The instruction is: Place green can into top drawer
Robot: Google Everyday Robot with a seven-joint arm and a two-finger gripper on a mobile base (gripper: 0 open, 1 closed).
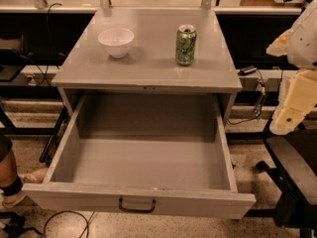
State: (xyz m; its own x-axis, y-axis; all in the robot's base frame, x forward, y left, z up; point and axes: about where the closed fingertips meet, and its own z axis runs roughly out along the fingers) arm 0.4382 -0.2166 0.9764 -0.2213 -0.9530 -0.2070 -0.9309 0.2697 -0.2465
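The green can stands upright on the grey cabinet top, right of centre. It has a pale patterned label and a silver top. The top drawer is pulled fully open below it. Its inside is bare and a dark handle sits at the centre of its front. My gripper, cream-coloured under a white arm link, hangs at the right edge of the view. It is to the right of the cabinet, apart from the can and higher than it, and holds nothing that I can see.
A white bowl stands on the cabinet top left of the can. A black chair is at the right, below the gripper. Cables lie on the floor, and a person's leg is at the left edge.
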